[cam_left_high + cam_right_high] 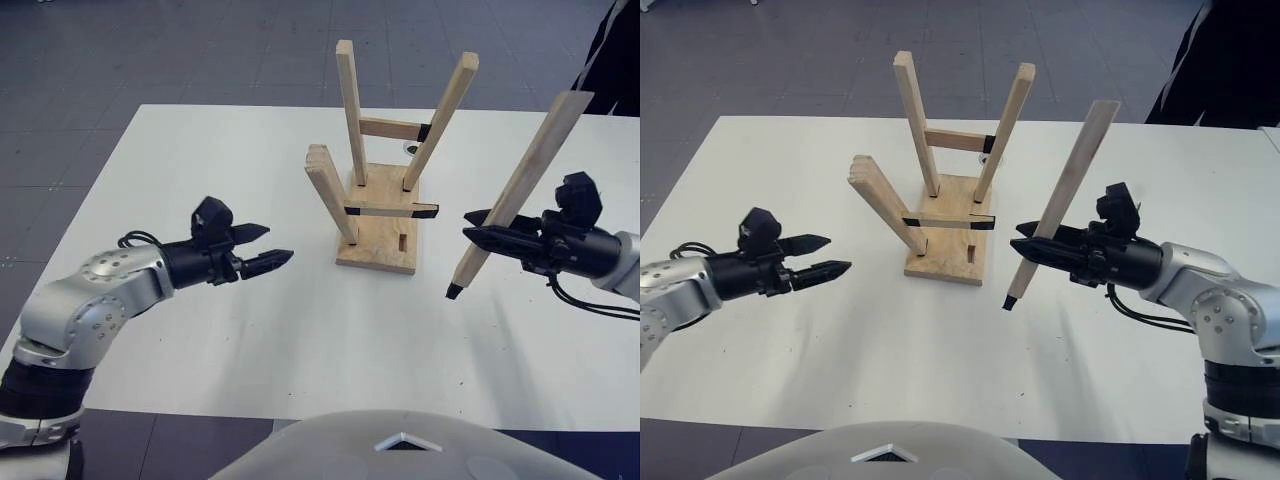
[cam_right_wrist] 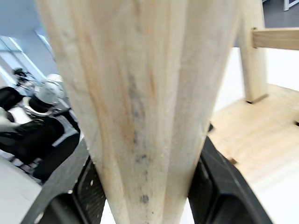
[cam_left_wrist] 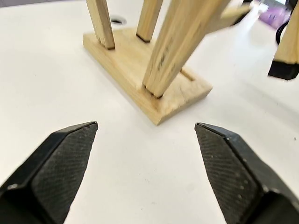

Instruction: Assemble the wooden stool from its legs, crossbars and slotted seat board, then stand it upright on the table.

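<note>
The white table [image 1: 200,330] carried the half-built stool upside down. The seat board [image 1: 385,245] lay flat near the table's middle, with legs [image 1: 352,110] already standing up out of it and one crossbar tying two of them together, the other with its right end free. The step in hand looked like fitting the last leg [image 1: 520,185]. It hung tilted in the air just right of the board, its dark tip off the table, clamped mid-length by the right gripper [image 1: 480,228]. The left gripper [image 1: 278,242] hovered left of the board, jaws spread and empty. One slot [image 1: 402,241] near the board's right front corner stood free. The next move probably called for tipping the leg upright and lowering its end squarely into that slot.
</note>
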